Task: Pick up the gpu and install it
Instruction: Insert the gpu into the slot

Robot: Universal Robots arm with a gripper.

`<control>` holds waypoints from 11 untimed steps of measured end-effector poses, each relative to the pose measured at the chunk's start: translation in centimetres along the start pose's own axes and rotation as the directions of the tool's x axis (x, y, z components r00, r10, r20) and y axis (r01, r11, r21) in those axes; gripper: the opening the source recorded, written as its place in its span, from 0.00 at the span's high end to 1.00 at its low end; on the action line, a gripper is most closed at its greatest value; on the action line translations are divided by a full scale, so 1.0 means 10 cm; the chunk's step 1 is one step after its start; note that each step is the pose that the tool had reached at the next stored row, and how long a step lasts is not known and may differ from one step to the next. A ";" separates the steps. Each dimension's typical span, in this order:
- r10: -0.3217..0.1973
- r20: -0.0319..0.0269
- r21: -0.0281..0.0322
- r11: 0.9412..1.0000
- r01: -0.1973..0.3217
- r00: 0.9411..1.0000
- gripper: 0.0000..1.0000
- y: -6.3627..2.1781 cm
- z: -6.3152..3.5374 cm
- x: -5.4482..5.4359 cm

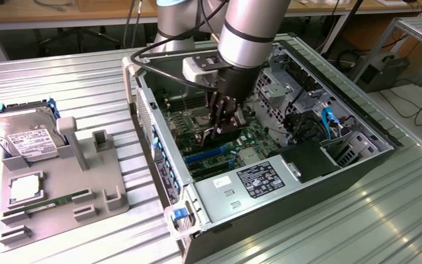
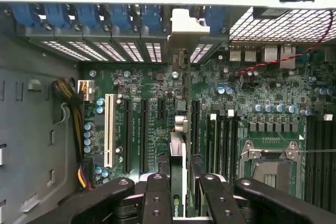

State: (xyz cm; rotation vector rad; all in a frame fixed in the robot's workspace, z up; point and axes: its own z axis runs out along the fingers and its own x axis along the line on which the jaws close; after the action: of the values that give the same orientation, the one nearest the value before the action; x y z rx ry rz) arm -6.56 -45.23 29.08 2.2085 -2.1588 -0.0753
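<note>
Inside the open computer case (image 1: 357,165), the end effector (image 2: 178,182) grips the gpu (image 2: 178,156) edge-on over the motherboard (image 2: 152,82).

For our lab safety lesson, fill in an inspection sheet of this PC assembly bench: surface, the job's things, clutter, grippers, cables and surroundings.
Surface: ribbed metal table carrying an open computer case and a grey parts holder.
Job's things: gpu held edge-on inside the case, over the motherboard slots.
Clutter: hard drive, memory stick and a processor chip in the holder.
Grippers: gripper inside the case, shut on the gpu.
Cables: black cable looping off the arm; yellow and black wire bundle beside the board.
Surroundings: wooden bench behind, floor cables on the exterior view's right.
</note>
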 end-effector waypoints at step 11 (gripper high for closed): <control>-0.003 -0.001 0.002 1.000 0.003 1.000 0.74 0.031 0.175 0.00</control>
State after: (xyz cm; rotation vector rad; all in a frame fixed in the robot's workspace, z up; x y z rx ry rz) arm -6.99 -45.28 27.36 2.2123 -2.1569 -0.0724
